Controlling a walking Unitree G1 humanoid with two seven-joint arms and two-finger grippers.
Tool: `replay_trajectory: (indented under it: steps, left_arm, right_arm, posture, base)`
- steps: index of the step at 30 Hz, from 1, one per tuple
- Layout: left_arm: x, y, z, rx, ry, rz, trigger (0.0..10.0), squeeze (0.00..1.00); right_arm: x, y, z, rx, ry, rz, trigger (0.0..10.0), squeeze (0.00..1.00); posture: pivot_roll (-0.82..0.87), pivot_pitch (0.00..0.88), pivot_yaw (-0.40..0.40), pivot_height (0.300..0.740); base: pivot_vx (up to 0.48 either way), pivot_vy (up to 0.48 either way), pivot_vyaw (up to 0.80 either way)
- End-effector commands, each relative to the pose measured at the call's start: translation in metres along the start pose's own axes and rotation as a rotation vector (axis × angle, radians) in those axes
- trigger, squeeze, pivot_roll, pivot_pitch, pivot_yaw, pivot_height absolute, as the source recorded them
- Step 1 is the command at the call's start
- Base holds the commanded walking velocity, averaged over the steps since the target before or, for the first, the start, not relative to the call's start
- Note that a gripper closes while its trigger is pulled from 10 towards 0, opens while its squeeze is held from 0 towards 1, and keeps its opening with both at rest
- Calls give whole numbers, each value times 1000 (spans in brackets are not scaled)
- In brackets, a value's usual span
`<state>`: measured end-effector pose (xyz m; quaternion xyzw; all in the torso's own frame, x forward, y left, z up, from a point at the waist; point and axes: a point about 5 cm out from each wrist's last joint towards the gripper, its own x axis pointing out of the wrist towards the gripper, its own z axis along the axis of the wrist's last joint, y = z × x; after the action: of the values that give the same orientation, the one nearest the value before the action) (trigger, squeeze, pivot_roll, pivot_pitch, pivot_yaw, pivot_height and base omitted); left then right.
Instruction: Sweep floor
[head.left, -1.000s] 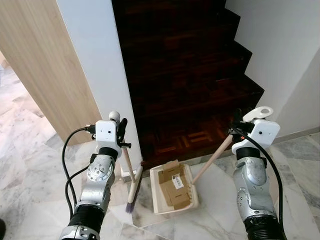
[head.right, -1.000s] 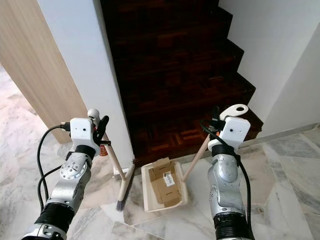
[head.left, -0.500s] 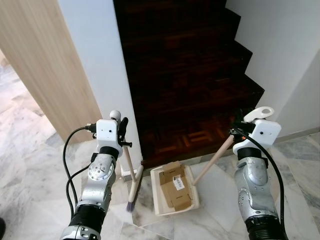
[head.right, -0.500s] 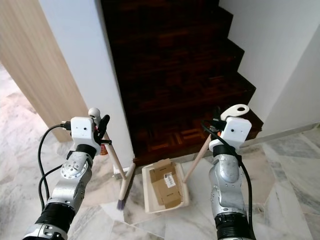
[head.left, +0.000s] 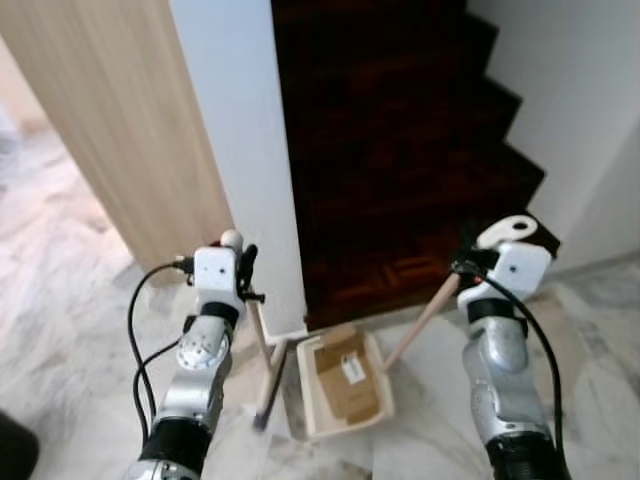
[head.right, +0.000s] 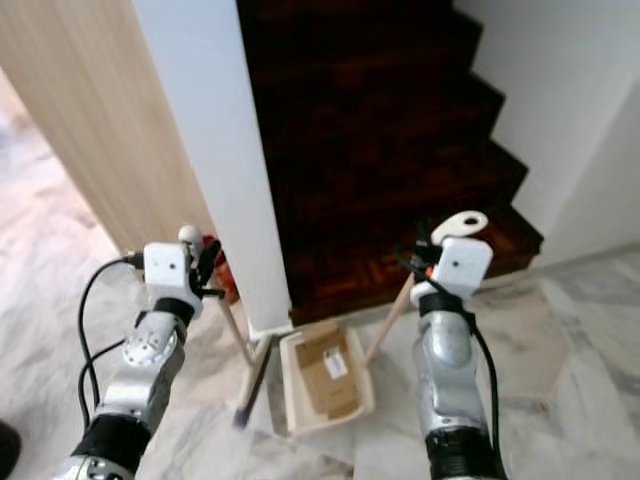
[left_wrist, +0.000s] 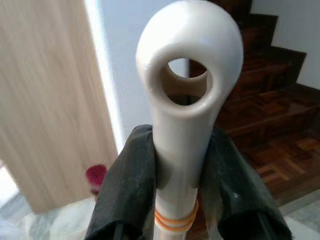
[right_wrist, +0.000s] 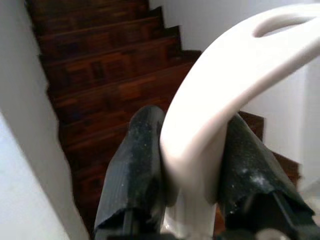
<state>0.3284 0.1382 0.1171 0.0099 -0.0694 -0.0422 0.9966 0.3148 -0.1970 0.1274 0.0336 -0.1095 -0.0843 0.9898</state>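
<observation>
Your broom (head.left: 262, 375) stands on the marble floor (head.left: 80, 300) at the foot of the dark wooden staircase (head.left: 400, 150), its wooden stick slanting up to the left pincer (left_wrist: 180, 165), whose two black fingers (left_wrist: 125, 190) are clamped on the white looped top of the handle. Just beside the broom's blurred bristles sits the cream dustpan (head.left: 345, 385), flat on the floor and carrying a flattened piece of brown cardboard (head.left: 345, 375) with a small white label. The dustpan's long wooden handle rises to the right, where your right pincer (right_wrist: 192, 170) is closed around its white curved grip, a finger (right_wrist: 135, 170) pressed to each side. Both silver arms are raised in front of you, the left with black cables looping from its wrist. Behind the broom a white wall edge (head.left: 235, 150) meets a pale wood panel (head.left: 110, 120), and a small red object (head.right: 212, 258) sits low against that corner, too blurred to identify. White walls flank the stairs on the right.
</observation>
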Motion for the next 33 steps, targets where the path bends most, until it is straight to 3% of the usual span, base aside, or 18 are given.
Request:
replay_trajectory:
  steps: [1, 29, 33]
  left_arm:
    - [3, 9, 11, 18, -46, 26, 10000, 0]
    - [1, 5, 9, 11, -43, 6, 10000, 0]
    - [2, 4, 9, 10, -44, 4, 10000, 0]
  right_arm:
    - [7, 16, 15, 21, -73, 44, 10000, 0]
    - [5, 20, 11, 11, -64, 75, 10000, 0]
    - [5, 22, 11, 1, -63, 82, 10000, 0]
  posture:
    - [-78, 0, 61, 740]
    - [-79, 0, 55, 740]
    - [-77, 0, 55, 740]
  base:
    - [0, 352, 0]
    - [0, 351, 0]
    - [0, 351, 800]
